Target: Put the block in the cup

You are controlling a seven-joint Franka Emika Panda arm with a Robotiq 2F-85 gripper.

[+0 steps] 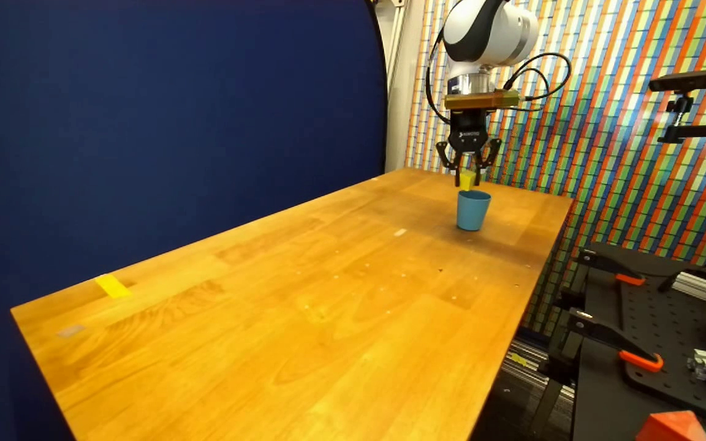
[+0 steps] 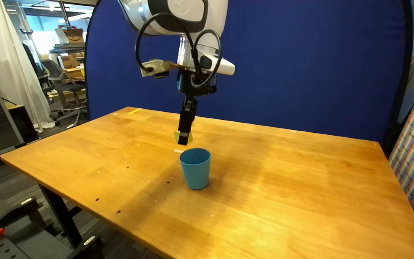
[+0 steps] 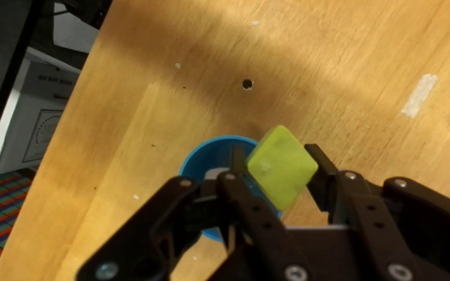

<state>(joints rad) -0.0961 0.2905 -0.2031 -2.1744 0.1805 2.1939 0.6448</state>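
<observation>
A yellow-green block [image 3: 282, 168] is pinched between the two fingers of my gripper [image 3: 277, 160], turned so its corners meet the fingers. The block [image 1: 467, 180] and gripper [image 1: 467, 182] also show in an exterior view, just above the cup's rim. A blue cup [image 1: 473, 212] stands upright on the table. In an exterior view the gripper [image 2: 183, 140] hangs above and slightly left of the cup [image 2: 196, 174], and a finger hides most of the block [image 2: 190, 137]. In the wrist view the block overlaps the right side of the cup's mouth [image 3: 197, 160]; my left finger covers part of the cup.
The wooden table [image 1: 304, 331] carries a yellow tape strip [image 1: 113, 286] and a pale tape strip [image 3: 419, 95]. A black side table with orange-tipped clamps [image 1: 641, 360] stands beside the table edge. A dark blue backdrop [image 2: 300, 64] runs behind the table.
</observation>
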